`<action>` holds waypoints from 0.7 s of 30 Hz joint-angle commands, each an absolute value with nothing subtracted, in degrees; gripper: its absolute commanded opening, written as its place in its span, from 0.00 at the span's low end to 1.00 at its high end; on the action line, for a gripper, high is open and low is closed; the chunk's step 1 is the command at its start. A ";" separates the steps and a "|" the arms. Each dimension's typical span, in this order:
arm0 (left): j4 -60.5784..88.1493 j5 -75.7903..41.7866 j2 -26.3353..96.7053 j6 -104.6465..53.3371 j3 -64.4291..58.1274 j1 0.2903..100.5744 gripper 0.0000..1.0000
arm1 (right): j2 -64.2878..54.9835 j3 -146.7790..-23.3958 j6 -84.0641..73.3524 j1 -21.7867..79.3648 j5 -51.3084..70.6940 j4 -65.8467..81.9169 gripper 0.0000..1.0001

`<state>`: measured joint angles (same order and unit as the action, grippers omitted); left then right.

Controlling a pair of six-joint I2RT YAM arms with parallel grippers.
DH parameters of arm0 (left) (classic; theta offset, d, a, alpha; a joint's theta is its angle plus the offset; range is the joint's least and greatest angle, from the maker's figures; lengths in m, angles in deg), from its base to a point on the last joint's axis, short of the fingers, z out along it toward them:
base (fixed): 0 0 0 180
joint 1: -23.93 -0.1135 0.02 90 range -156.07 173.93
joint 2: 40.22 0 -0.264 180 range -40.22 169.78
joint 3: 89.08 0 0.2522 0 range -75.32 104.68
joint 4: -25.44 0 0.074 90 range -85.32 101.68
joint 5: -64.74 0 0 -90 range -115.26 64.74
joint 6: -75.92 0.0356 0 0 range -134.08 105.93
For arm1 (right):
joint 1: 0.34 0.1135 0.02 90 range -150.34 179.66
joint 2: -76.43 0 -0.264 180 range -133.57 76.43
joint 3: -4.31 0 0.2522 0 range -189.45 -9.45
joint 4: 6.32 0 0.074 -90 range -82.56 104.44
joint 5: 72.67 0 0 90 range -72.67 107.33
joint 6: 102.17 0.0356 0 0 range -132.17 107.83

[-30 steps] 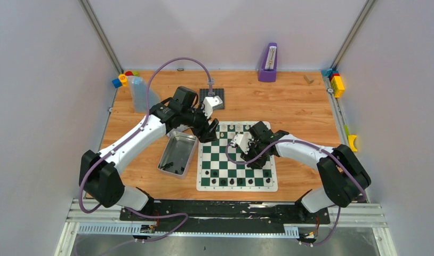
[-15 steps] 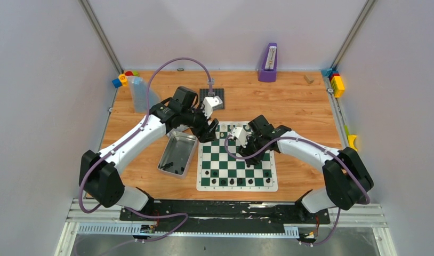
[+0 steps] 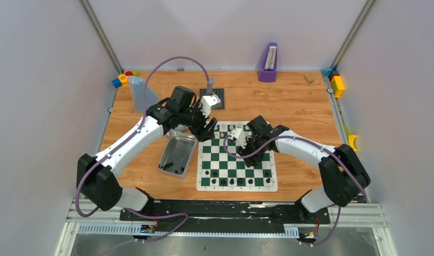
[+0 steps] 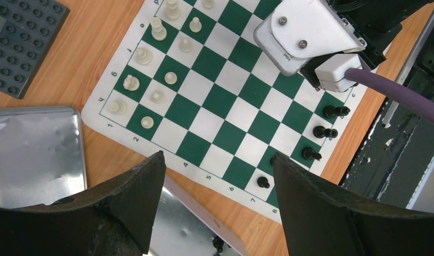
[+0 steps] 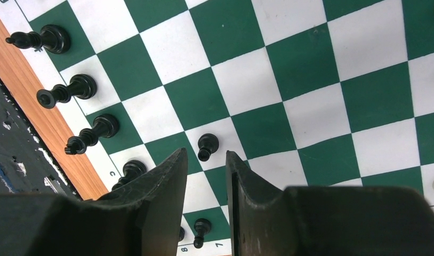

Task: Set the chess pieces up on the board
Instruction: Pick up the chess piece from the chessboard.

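The board [image 3: 200,182] lies mid-table. Cream-white chess pieces [image 4: 130,81] fill its far rows and black pieces [image 3: 237,181] its near rows. My left gripper [image 3: 207,130] hangs wide open and empty over the gap between the metal tin [image 3: 177,152] and the board's left edge [image 4: 151,146]; several black pieces lie in the tin. My right gripper [image 3: 254,156] hovers over the board's right half. In the right wrist view its jaws [image 5: 205,154] stand narrowly apart with nothing between them, just short of a black pawn [image 5: 207,145]. Black back-row pieces [image 5: 71,90] stand at that view's left.
A dark studded baseplate [image 3: 218,99] with a grey tower [image 3: 209,85] sits behind the board. A purple metronome [image 3: 268,63], a wooden block [image 3: 308,79], a clear container [image 3: 138,93] and coloured bricks [image 3: 337,82] line the back and sides.
My right gripper has drawn back a little toward the far left over the board. The left arm has shifted slightly left, jaws still wide.
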<state>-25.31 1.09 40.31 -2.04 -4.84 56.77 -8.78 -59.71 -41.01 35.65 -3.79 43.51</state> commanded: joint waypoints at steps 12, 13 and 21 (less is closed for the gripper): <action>-23.56 -0.81 37.14 -2.49 -4.35 55.15 0.82 | -11.62 -60.65 -40.36 36.66 -5.06 41.55 0.25; -23.56 -0.85 37.06 -2.48 -4.37 55.14 0.82 | -11.76 -60.69 -40.30 36.71 -4.98 41.54 0.23; -23.77 -1.28 36.59 -2.27 -4.08 54.81 0.82 | -9.93 -61.39 -39.99 36.75 -4.45 43.35 0.01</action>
<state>-25.20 -1.03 38.74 -2.24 -4.84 55.26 -11.67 -59.71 -40.51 36.39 -3.88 43.23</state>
